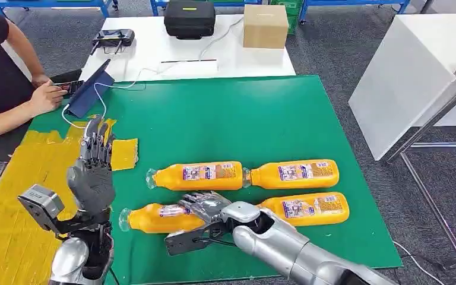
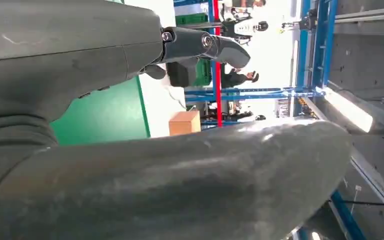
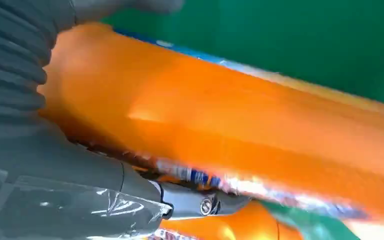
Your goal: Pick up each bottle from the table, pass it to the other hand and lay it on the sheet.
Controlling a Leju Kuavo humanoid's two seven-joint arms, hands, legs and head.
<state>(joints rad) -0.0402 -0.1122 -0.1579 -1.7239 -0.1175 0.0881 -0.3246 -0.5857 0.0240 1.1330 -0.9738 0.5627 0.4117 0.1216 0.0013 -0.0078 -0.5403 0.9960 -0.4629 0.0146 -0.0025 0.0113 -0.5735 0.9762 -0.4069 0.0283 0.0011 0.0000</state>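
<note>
Where green mat (image 1: 225, 119) meets yellow sheet (image 1: 18, 196), white table (image 1: 154, 53) behind.

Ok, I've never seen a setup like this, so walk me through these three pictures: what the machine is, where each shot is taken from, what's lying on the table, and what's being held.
It's a humanoid robot with two silver arms ending in fingered hands. The wide picture comes from its head, looking down at a green table. Four orange bottles lie there in two rows. The right hand lies over the near-left bottle; whether it grips yet I cannot tell. The left hand is raised, fingers apart, holding nothing, above a yellow sheet. The other two pictures come from cameras at each wrist: the right one shows that bottle close up, the left one its own grey thumb. A person sits beside the table.
</note>
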